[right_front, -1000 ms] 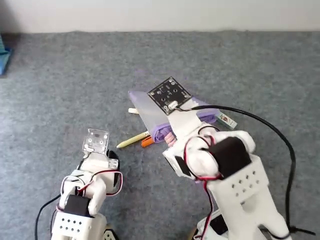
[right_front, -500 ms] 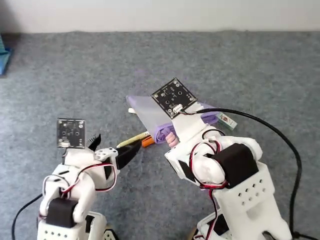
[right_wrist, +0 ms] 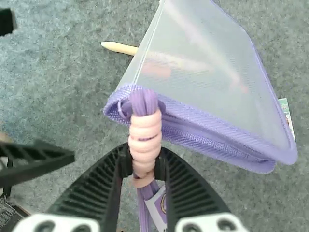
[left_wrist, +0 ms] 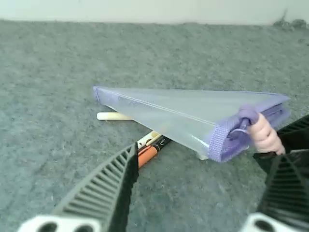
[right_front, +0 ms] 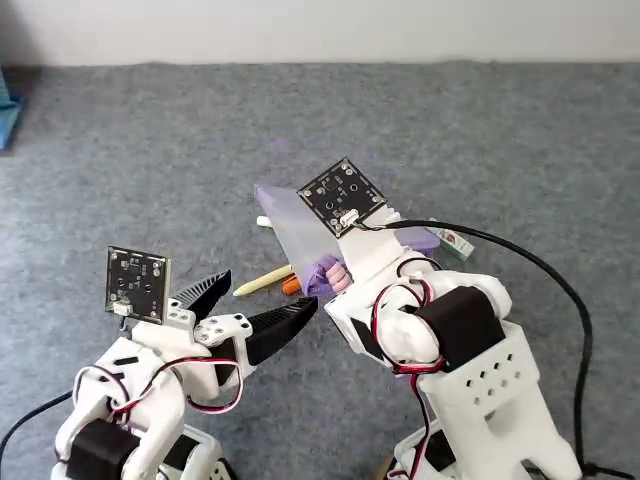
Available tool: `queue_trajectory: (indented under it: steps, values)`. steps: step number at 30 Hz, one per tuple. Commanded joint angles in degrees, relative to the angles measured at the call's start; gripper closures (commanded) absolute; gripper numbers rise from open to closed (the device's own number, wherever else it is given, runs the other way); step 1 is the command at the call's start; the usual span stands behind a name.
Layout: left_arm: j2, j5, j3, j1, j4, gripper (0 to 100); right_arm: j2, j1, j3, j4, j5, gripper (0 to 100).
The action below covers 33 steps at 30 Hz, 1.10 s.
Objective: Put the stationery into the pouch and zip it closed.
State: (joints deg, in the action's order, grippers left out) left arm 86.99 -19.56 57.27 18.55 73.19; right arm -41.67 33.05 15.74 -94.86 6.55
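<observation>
High view, frame centre: right jaws clenched on the pink zip pull of the pouch, left jaws released near the pens; we judge loading pending, so next we grasp a pen.

bright, even, diffuse light; soft faint shadow under pouch on carpet.

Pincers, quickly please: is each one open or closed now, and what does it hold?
Left pincer: open, holding nothing.
Right pincer: closed on the pink pull of the pouch.
</observation>
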Motion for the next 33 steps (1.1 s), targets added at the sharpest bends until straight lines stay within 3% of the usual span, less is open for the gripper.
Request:
queue_trajectory:
  steps: [1,10,18,27,33]
  values:
    - [-0.09,-1.32,1.63,0.18,-3.96,60,-2.86,-0.13,-0.53,-0.57,-0.35,99.1]
    - [-0.18,0.44,10.33,0.26,-14.77,60,-5.93,-0.22,-0.62,-5.23,-0.26,99.1]
    - [-0.18,0.53,14.46,0.26,-15.91,61,-6.99,-0.13,-0.62,-5.67,-0.26,99.1]
    - [0.18,7.12,14.73,0.26,-16.18,91,-6.99,-0.13,-0.62,-5.76,-0.26,99.1]
    - [0.18,7.91,14.73,0.26,-16.00,94,-6.99,-0.13,-0.62,-5.76,1.14,99.1]
